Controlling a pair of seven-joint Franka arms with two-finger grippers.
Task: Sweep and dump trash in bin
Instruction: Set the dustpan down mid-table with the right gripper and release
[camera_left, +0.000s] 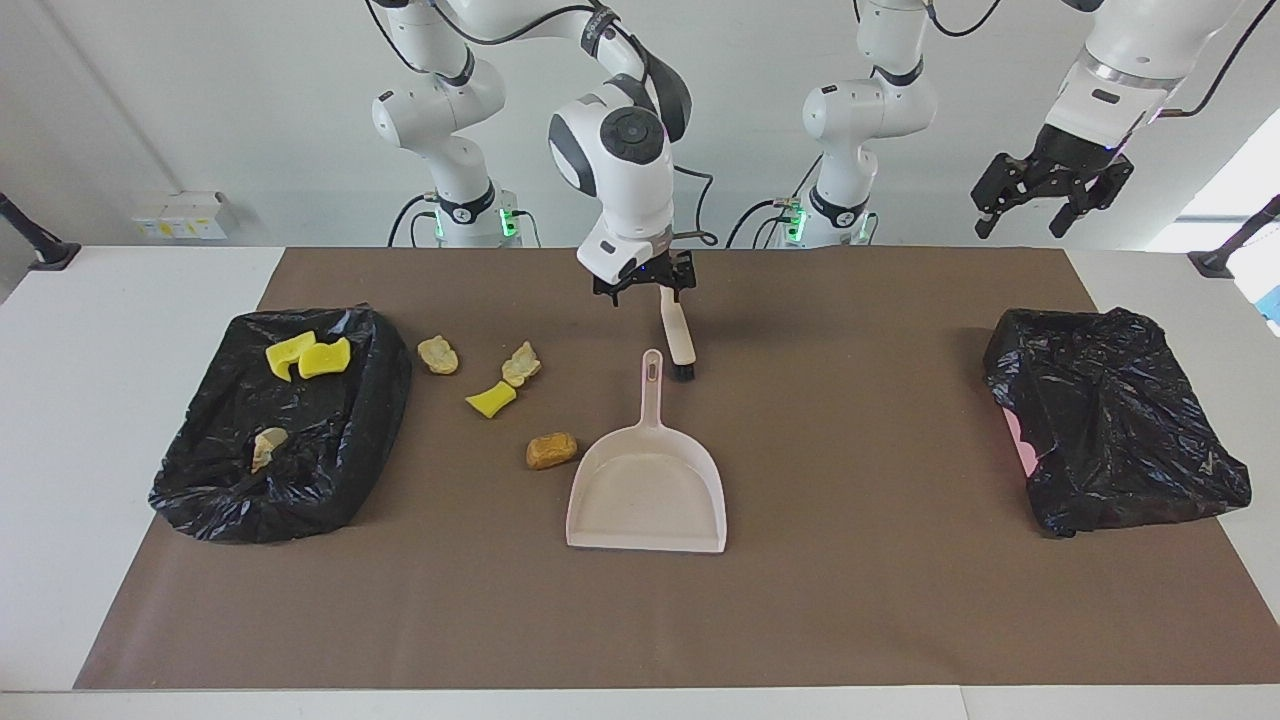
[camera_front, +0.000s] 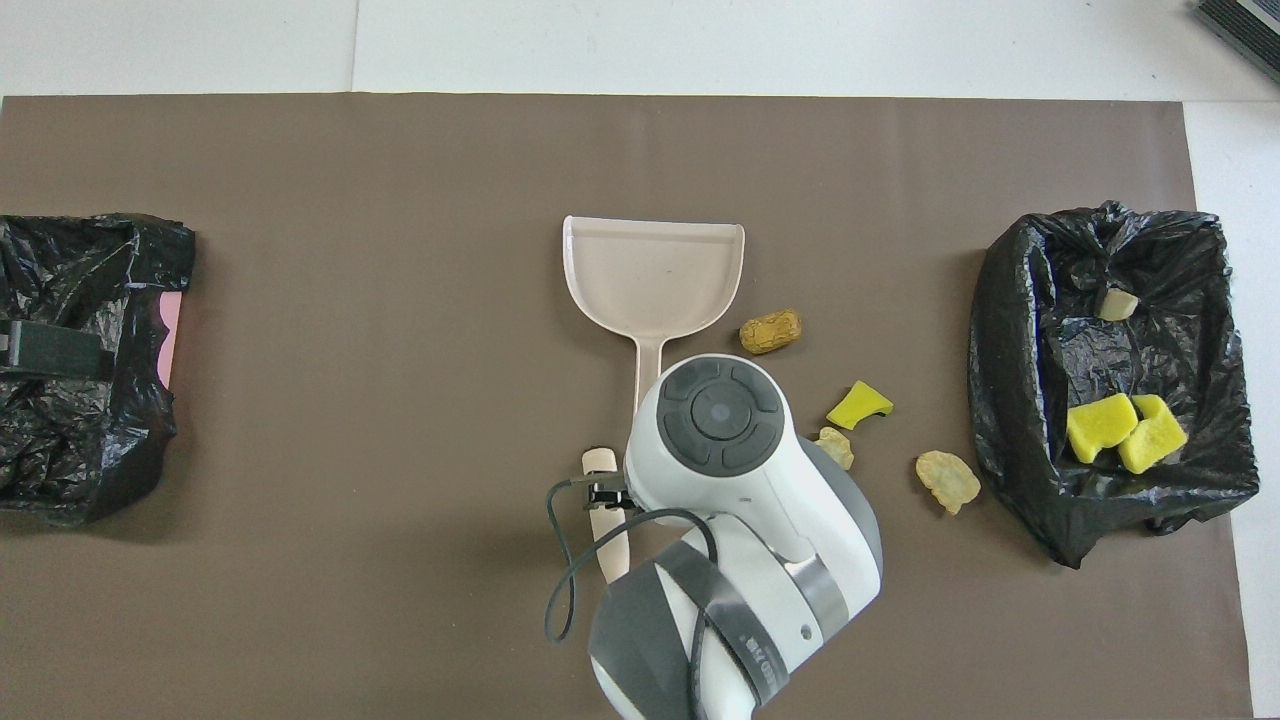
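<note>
I see four trash scraps (camera_left: 489, 399) on the mat beside the dustpan (camera_left: 647, 490), three more inside the black-lined bin (camera_left: 330, 450) (toward the right arm's end). My right gripper (camera_left: 644, 287) hangs spread and empty over the brush (camera_left: 680, 340). My left gripper (camera_left: 1050, 200) waits raised, fingers apart.
</note>
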